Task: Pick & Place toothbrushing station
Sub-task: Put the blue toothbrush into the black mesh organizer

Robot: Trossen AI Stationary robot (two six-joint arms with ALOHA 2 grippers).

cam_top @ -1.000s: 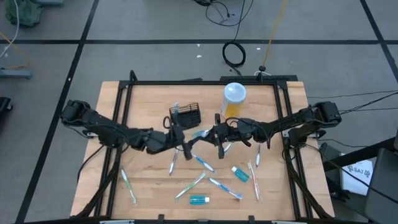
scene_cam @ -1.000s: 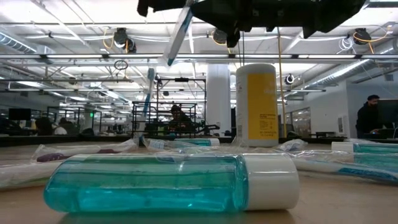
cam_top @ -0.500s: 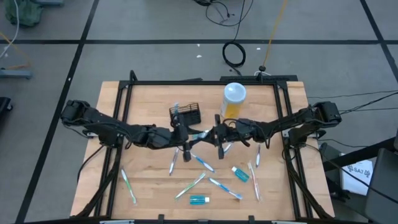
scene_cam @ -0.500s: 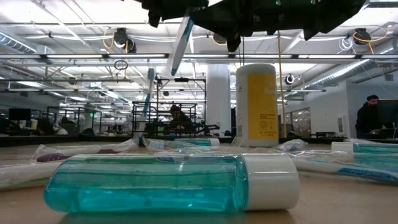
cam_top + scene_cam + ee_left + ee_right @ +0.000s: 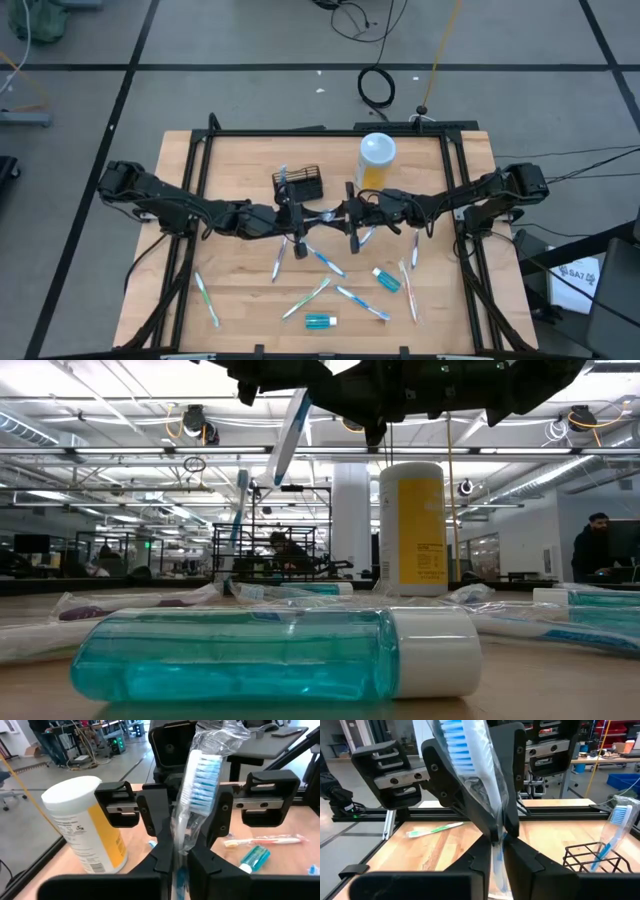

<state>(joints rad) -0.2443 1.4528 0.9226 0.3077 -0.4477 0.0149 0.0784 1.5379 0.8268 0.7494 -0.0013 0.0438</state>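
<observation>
A toothbrush in a clear wrapper [image 5: 322,215] stands tilted above the table's middle, bristled head [image 5: 200,775] up, its lower end [image 5: 282,440] hanging in the low view. My left gripper [image 5: 303,220] and my right gripper [image 5: 343,217] meet tip to tip there, both shut on it. The toothbrushing station [image 5: 302,183], a small black rack, rests on the table just behind them. Another toothbrush [image 5: 612,835] stands in it. My left gripper pinches the wrapped handle [image 5: 176,840] just below the head between its two fingers. It comes in level from the table's left, across the brush, which is clear of the table. My right gripper pinches the same stretch of wrapped handle [image 5: 496,839] between its two fingers. It comes in level from the table's right, across the brush, with its fingertips right against the left gripper's.
A white-lidded container with a yellow label stands behind the right gripper. Several wrapped toothbrushes [image 5: 325,262] and two small teal bottles [image 5: 387,279] [image 5: 270,655] lie on the near half. Black frame rails [image 5: 195,180] run along the sides. People show in the room behind.
My left gripper has closed on the toothbrush held in my right gripper, and has taken hold of it. The toothbrush has stayed lifted and tilted in place.
</observation>
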